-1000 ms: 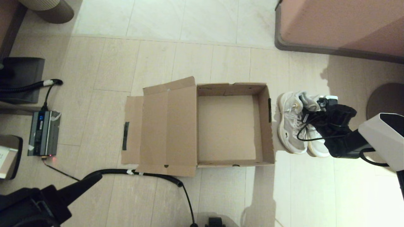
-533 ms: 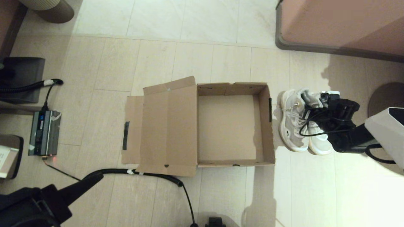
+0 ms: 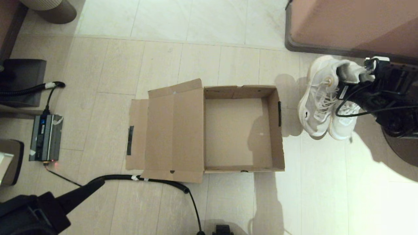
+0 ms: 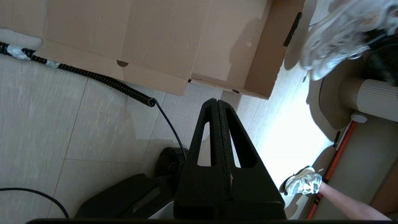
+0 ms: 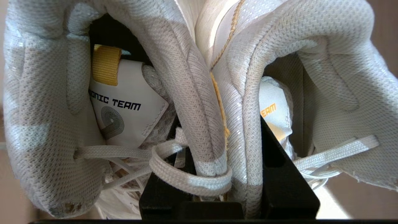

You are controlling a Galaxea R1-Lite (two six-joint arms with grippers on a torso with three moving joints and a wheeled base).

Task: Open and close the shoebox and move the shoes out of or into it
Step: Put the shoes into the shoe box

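Observation:
The brown cardboard shoebox (image 3: 276, 130) lies open and empty on the floor, its hinged lid (image 3: 169, 130) folded flat to the left with black tape on the flap. The pair of white sneakers (image 3: 321, 101) hangs in the air to the right of the box, toes pointing down. My right gripper (image 3: 354, 88) is shut on their two inner collars pressed together. In the right wrist view its fingers (image 5: 276, 149) clamp the collars of the shoes (image 5: 192, 77), with yellow tongue tabs showing. My left gripper (image 4: 216, 102) is shut and empty, parked low at the near left (image 3: 98, 186).
A coiled black cable (image 3: 156, 181) runs along the box's near edge. A grey device (image 3: 45, 137) sits at the left. Pinkish furniture (image 3: 352, 26) stands at the back right, with a round brown base (image 3: 400, 148) below my right arm. A person's foot (image 4: 303, 183) is nearby.
My right gripper has lifted the pair of sneakers off the floor and carried them up and away toward the far right. The box and left arm have not moved.

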